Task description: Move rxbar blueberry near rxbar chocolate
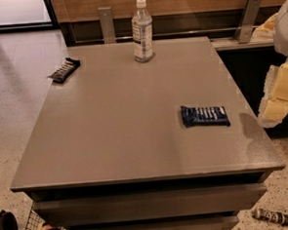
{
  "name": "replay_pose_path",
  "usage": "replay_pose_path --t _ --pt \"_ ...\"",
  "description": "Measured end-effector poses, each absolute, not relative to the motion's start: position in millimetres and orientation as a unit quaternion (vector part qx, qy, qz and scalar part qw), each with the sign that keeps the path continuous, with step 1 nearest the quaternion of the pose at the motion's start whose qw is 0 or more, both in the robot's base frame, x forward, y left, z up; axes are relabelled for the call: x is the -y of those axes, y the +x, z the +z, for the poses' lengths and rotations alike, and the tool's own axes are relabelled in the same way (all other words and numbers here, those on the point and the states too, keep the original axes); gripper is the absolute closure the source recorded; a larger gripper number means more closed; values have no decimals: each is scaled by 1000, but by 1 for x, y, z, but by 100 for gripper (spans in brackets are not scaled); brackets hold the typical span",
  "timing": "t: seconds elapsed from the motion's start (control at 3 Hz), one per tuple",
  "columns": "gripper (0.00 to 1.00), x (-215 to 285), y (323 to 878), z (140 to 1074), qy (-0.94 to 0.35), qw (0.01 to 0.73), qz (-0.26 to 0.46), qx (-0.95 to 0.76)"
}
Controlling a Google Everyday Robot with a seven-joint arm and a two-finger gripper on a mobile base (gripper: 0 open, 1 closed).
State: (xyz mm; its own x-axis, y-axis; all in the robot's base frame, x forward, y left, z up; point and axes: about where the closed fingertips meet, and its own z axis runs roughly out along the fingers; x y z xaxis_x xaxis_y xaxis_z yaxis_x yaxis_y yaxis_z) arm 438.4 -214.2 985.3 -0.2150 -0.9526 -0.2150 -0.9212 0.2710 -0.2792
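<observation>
Camera view: gripper (pixel 278 99) right of table (pixel 111 138), grip unclear; rxbar blueberry (pixel 204 115) near, rxbar chocolate (pixel 64 70) far-left corner.

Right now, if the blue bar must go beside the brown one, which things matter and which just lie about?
In the job: flat dark blue wrapped bar, right side of the grey table; flat black-brown wrapped bar, its far left corner; pale gripper, beyond its right edge.
Lying about: clear plastic water bottle, far edge; black-and-white striped stick, on the floor.
</observation>
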Motion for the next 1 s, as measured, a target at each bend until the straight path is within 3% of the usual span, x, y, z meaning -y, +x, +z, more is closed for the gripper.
replay_pose_path --t 0.67,1.0 --pt "0 230 447 984 -594 211 -15 -776" --pt "0 241 472 967 -599 261 55 -755"
